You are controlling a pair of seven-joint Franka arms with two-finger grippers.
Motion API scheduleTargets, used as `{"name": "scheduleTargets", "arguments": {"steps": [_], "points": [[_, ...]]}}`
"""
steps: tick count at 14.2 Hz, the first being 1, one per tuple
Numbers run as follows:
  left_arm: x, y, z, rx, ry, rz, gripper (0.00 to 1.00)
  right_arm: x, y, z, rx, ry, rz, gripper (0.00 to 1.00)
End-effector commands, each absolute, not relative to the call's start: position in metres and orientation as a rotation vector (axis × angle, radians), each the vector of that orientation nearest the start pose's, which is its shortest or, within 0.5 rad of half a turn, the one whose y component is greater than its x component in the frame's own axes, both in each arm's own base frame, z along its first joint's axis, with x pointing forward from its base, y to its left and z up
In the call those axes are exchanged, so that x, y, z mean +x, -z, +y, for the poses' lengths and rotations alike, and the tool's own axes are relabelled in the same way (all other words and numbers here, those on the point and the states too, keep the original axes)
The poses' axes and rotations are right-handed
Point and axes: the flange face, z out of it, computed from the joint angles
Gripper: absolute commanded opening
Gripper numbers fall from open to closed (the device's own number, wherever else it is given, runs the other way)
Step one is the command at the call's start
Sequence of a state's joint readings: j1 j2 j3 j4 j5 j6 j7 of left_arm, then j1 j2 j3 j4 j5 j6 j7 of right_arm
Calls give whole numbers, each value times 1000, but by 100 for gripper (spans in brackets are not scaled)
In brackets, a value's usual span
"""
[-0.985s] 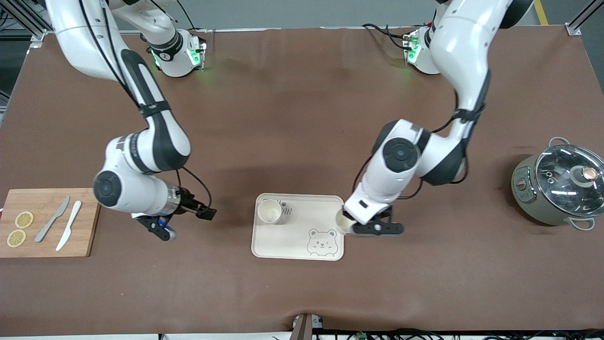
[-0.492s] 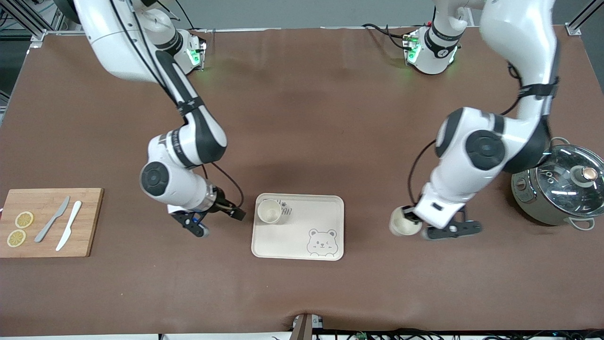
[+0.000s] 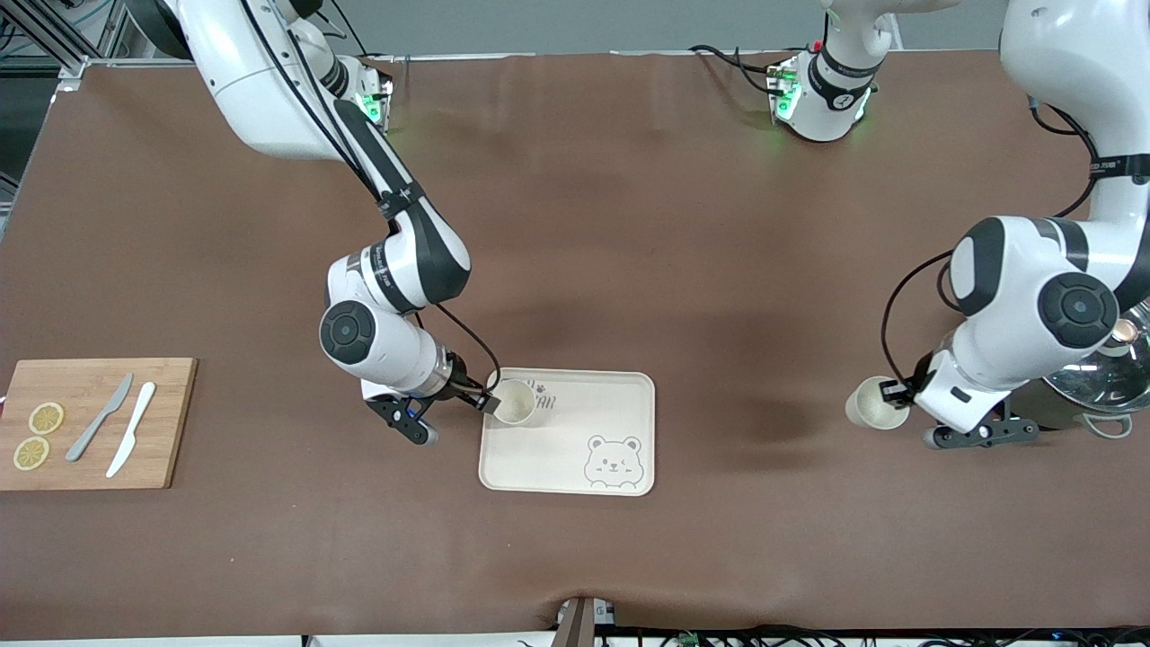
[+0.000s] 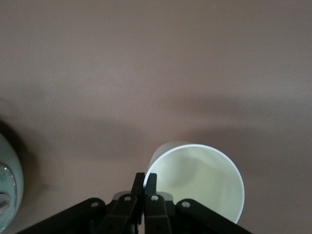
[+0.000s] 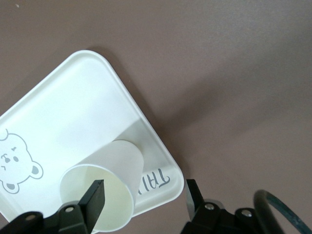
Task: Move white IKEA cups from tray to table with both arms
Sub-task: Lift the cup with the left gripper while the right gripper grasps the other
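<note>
One white IKEA cup (image 3: 514, 402) stands on the bear tray (image 3: 597, 409), in the corner toward the right arm's end. My right gripper (image 3: 452, 419) is open beside it. In the right wrist view the cup (image 5: 109, 170) shows on the tray (image 5: 73, 112), with one finger (image 5: 95, 197) at its mouth and the other (image 5: 193, 194) outside the tray's edge. My left gripper (image 3: 897, 394) is shut on the rim of the second cup (image 3: 873, 404), held tilted above the table beside the pot. The left wrist view shows its fingers (image 4: 138, 183) pinching the cup's (image 4: 200, 180) wall.
A grey-green pot with a glass lid (image 3: 1092, 373) stands at the left arm's end, partly hidden by the left arm; its edge shows in the left wrist view (image 4: 5, 195). A wooden cutting board (image 3: 90, 422) with lemon slices and two knives lies at the right arm's end.
The left arm carried its cup from the tray's edge toward the pot. The right arm moved from beside the cutting board up to the cup on the tray.
</note>
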State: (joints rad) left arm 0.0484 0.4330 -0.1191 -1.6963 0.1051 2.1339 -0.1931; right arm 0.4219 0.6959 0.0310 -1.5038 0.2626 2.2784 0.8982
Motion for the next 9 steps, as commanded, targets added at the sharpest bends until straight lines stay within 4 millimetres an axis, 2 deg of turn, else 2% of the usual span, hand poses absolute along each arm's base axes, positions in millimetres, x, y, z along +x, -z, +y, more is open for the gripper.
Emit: {"name": "scheduleTargets", "arguments": {"steps": [1, 4, 5, 6, 7, 8, 9], "points": [[640, -326, -12, -3110, -56, -88, 0, 648, -258, 342, -2731, -93, 941, 73], [616, -311, -11, -3107, -59, -83, 0, 644, -248, 350, -2742, -97, 930, 58], [610, -309, -12, -3106, -61, -81, 0, 643, -247, 350, -2742, -97, 928, 57], [605, -306, -13, -3106, -78, -79, 0, 643, -247, 351, -2742, -97, 928, 49], [601, -305, -12, -3106, -83, -82, 0, 643, -246, 351, -2744, -99, 926, 36], [598, -301, -10, -3115, -94, -101, 0, 642, -246, 352, -2747, -98, 918, 16], [596, -301, -13, -3135, -98, -121, 0, 639, -246, 357, -2754, -96, 904, 5]]}}
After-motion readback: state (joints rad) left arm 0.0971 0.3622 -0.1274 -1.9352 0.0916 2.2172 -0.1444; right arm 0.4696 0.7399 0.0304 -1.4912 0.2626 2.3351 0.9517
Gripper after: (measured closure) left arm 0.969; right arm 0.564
